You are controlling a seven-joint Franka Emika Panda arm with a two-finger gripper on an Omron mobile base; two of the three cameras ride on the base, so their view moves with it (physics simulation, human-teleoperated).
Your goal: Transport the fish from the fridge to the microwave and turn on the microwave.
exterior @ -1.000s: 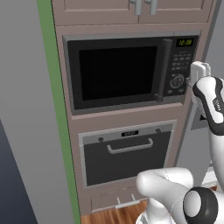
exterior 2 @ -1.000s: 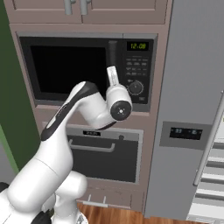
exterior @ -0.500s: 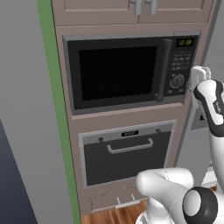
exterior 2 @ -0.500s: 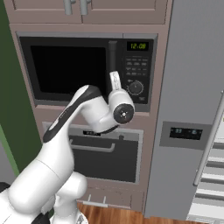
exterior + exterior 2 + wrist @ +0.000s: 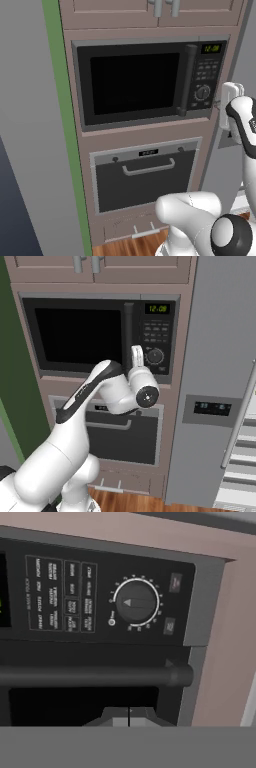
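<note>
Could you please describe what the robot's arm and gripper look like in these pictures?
The arm is built of glossy white, rounded segments with a dark band along the forearm and round dark caps at the joints, one on the wrist and one on the base. The gripper is a small white block. In the hand view its two finger tips are small, flat and dark grey. No cables are visible.

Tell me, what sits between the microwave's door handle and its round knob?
Just bare dark panel in the hand view: the handle lies apart from the knob, nothing between them.
</note>
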